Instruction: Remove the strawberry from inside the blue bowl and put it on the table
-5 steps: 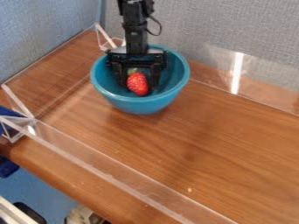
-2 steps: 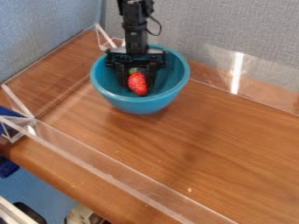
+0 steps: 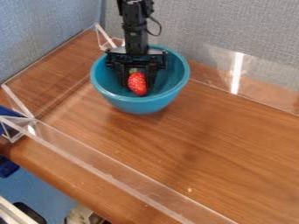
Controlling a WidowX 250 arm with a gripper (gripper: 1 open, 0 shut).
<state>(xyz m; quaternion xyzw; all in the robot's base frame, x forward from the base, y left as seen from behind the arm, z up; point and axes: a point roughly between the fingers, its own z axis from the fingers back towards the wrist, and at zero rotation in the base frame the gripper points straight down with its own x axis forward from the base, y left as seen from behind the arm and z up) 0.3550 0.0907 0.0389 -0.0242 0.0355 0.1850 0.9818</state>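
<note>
The blue bowl (image 3: 121,101) stands on the table (image 3: 163,153) near its back left part. Inside it lies the strawberry (image 3: 138,84), red, with its tip towards the camera. My gripper (image 3: 138,77) points straight down into the bowl from a black arm. Its two fingers stand on either side of the strawberry and are shut on it. The fruit still rests low in the bowl, and the fingertips are partly hidden by the rim and the fruit.
Low clear acrylic walls (image 3: 240,70) run along the table's edges. A grey-blue cloth backdrop (image 3: 47,26) hangs behind. A blue and white object (image 3: 12,122) sits outside the left wall. Bare wood stretches in front of and right of the bowl.
The arm has kept its place over the bowl and the strawberry has not shifted. Any closing of the fingers is too slight to make out.
</note>
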